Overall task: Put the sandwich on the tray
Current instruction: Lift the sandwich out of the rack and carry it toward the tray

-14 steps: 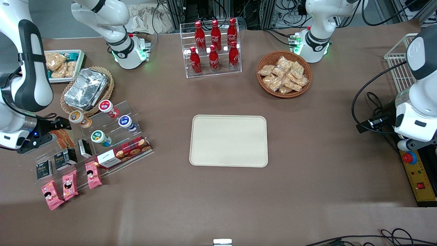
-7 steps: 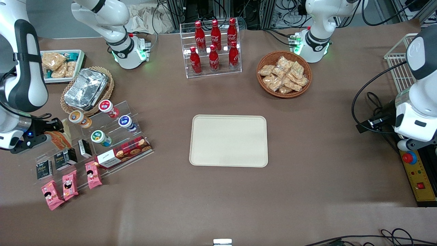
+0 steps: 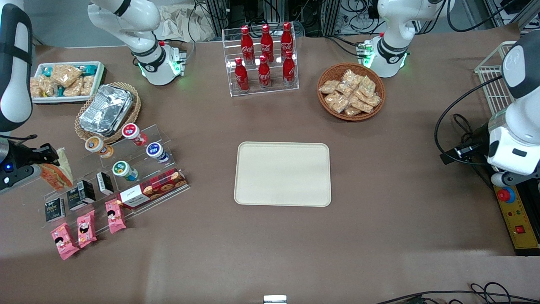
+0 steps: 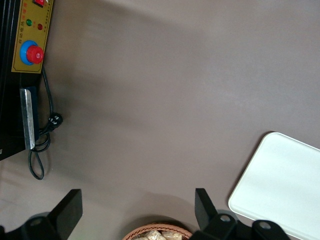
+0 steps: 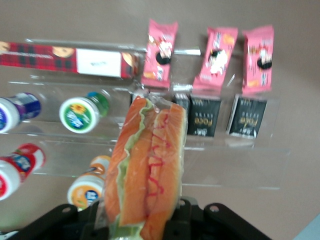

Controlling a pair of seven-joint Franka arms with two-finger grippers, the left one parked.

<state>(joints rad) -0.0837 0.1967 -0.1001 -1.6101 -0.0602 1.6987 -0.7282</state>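
My gripper (image 3: 37,164) is at the working arm's end of the table, above the clear acrylic stand's end, and is shut on the sandwich (image 3: 55,172), a clear-wrapped wedge with orange, pink and green layers. In the right wrist view the sandwich (image 5: 147,160) sticks out from between the black fingers (image 5: 187,217), lifted above the stand. The cream tray (image 3: 282,173) lies flat in the middle of the table, toward the parked arm from the gripper, with nothing on it. Its corner also shows in the left wrist view (image 4: 280,185).
The acrylic stand (image 3: 114,169) holds yogurt cups, black boxes, a red cookie box (image 3: 152,188) and pink snack packs (image 3: 86,228). A wicker basket with foil trays (image 3: 107,110), a white bin of snacks (image 3: 63,80), a cola rack (image 3: 263,57) and a snack basket (image 3: 351,92) stand farther from the camera.
My gripper has drawn back toward the working arm's end of the table with the sandwich in it, away from the stand, and the arm has lifted.
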